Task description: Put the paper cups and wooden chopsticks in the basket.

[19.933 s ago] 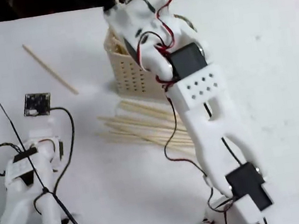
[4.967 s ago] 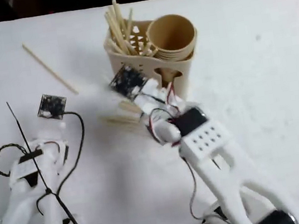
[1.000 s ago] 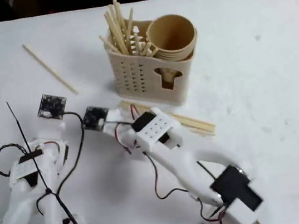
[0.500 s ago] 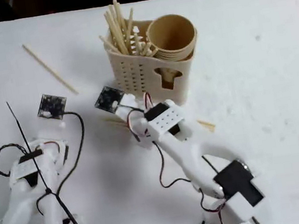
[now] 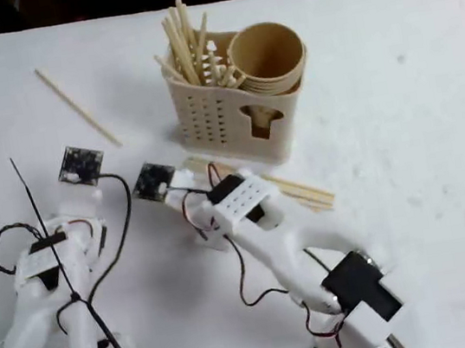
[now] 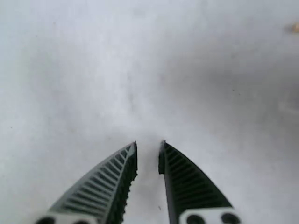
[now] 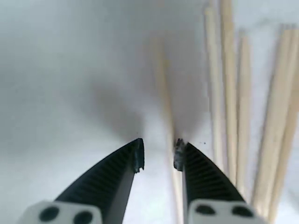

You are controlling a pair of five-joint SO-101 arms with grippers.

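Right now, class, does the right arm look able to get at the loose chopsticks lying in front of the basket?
Probably yes: the right arm holds its jaws slightly open right by the chopsticks, nothing between; the basket stands clear.

The left arm (image 5: 43,281) and right arm (image 5: 288,253) are white moulded shells with black servo blocks (image 5: 354,283). The left pincer (image 6: 147,156) and right pincer (image 7: 158,156) have dark, ribbed, tapering fingers on white bases with screw holes. Behind the right pincer sit a small black circuit board (image 5: 153,182), a perforated white plate (image 5: 241,201) and red and black wires (image 5: 199,216). A black cable (image 5: 116,217) loops behind the left pincer.
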